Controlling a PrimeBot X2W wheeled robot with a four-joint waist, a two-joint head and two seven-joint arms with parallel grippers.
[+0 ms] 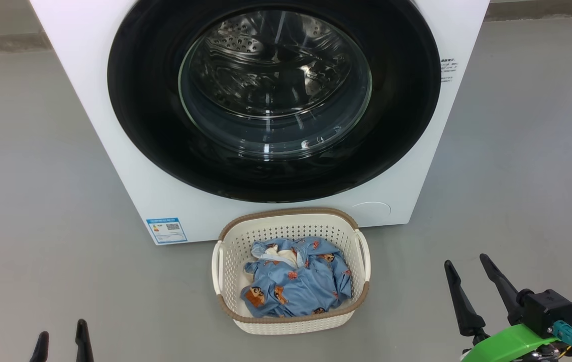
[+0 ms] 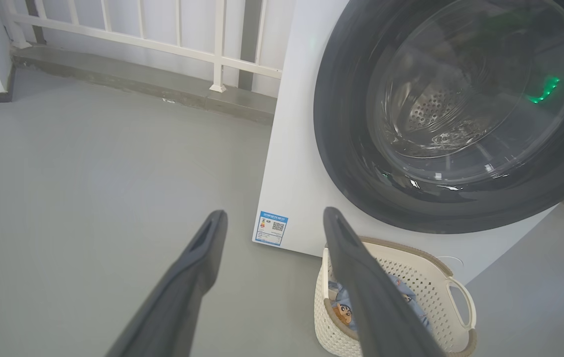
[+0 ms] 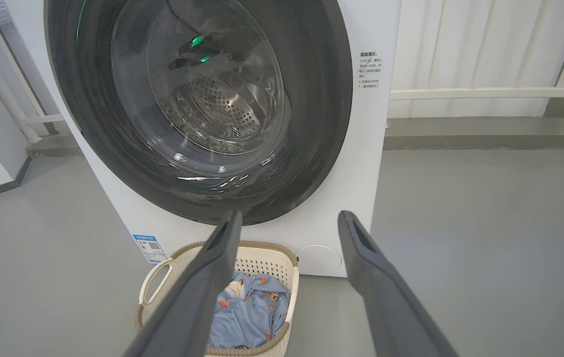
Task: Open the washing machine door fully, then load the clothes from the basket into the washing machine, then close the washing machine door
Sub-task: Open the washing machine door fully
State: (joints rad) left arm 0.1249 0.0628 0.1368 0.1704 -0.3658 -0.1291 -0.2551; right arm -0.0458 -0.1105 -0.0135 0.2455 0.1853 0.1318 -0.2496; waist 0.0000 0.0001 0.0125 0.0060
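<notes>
So the washing machine door (image 1: 275, 85) is shut flat against the front of the washing machine (image 1: 115, 166), black rim all round and the glass bowl in the middle. You can make out the perforated drum (image 1: 246, 40) through the glass, but reflections smear it. There's also a green glow (image 2: 542, 91) on the glass from the left wrist angle, and I can't tell what's making it. From the head angle the top of the door and of the machine is cut off.

The basket (image 1: 286, 226) sits on the floor (image 1: 39, 176) just in front of the machine, right below the door. The clothes (image 1: 296, 281) are bunched up inside it: blue fabric, little orange-red figures, a bit of white showing. How many pieces, no idea. In both wrist views a dark finger covers part of the basket.

There's a blue label sticker (image 1: 167, 230) at the machine's lower left, print too small to read. Same goes for the text label (image 1: 449, 68) at the upper right.

The left gripper (image 1: 63, 329) hangs low on the left with just its two tips poking in, spread wide, holding nothing. The right gripper (image 1: 466, 260) is off to the basket's right, well apart from it, fingers wide and empty too. A white railing (image 2: 163, 44) runs behind the machine.
</notes>
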